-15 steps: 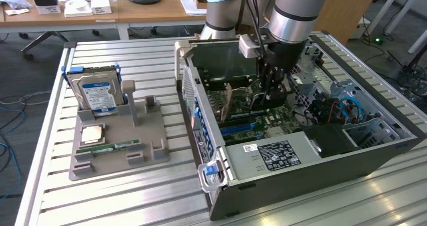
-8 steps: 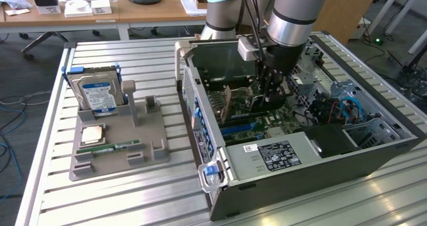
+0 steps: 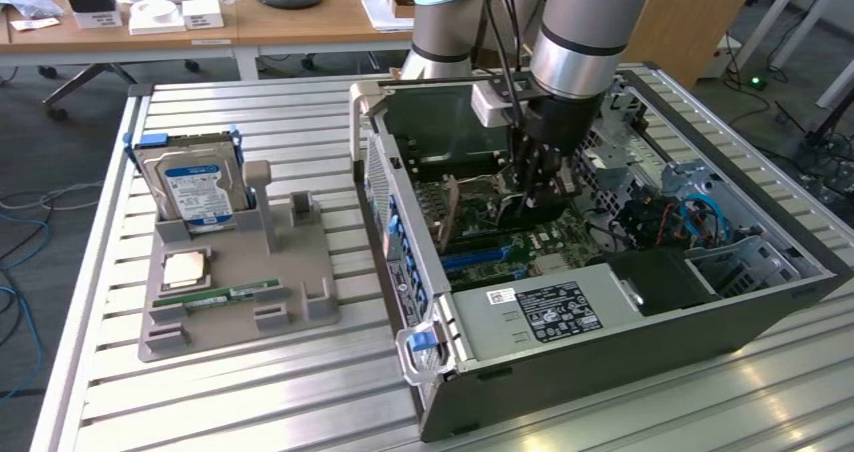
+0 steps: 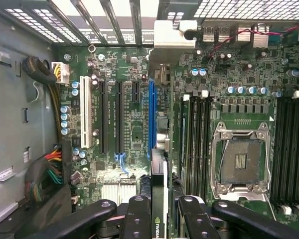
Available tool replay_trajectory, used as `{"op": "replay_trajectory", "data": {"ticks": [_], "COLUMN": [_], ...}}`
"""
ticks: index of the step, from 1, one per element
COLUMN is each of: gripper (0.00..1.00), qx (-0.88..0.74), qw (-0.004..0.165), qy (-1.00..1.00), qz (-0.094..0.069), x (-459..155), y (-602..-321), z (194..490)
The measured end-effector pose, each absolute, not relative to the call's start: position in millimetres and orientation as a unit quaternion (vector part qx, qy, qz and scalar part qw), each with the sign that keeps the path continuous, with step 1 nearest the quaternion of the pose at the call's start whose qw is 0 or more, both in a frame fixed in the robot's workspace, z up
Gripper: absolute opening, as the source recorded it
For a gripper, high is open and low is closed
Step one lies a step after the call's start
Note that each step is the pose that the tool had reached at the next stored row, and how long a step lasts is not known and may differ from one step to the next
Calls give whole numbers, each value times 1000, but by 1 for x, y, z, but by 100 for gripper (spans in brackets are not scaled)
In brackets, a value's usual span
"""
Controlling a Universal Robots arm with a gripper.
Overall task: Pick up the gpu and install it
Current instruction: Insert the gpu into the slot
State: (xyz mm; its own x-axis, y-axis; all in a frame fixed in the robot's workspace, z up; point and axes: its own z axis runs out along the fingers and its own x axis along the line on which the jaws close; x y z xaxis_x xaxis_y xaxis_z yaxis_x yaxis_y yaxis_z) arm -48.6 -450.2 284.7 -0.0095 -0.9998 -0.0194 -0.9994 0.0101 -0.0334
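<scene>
In the wrist view the gpu point(image 4: 158, 194) showed only its thin edge and was cut off at the view's border. The print on the black label point(image 3: 558, 312) was too small to read.

fingers point(image 4: 139, 219): gripping gpu point(image 4: 158, 189) edge-on | gpu: aligned with blue slot point(image 4: 151, 114)

NVIDIA lettering runs lengthwise on the gpu point(image 4: 158, 179) edge, between the gripper point(image 4: 162, 206) fingers. Power supply sticker point(image 3: 554, 310) near gripper: print unreadable.
</scene>
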Motion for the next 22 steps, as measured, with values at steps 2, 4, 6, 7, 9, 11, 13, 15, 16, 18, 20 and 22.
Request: {"op": "replay_trajectory", "data": {"ticks": [2, 4, 6, 7, 9, 11, 13, 15, 16, 18, 20, 22], "gripper": [26, 26, 26, 26, 26, 26, 26, 26, 26, 26, 26, 26], "qx": [-703, -703, -704, -704, -703, -703, -704, -704, -704, -704, -704, -704], "qw": [19, 19, 19, 19, 19, 19, 19, 19, 19, 19, 19, 19], "qy": [710, 710, 710, 710, 710, 710, 710, 710, 710, 710, 710, 710], "qz": [-5, -5, -5, -5, -5, -5, -5, -5, -5, -5, -5, -5], "x": [-50, -50, -51, -51, -52, -52, -53, -54, -54, -55, -56, -56], "y": [-450, -450, -450, -450, -450, -450, -450, -450, -450, -450, -450, -450], "z": [283, 282, 281, 281, 280, 279, 278, 277, 276, 275, 275, 274]}}
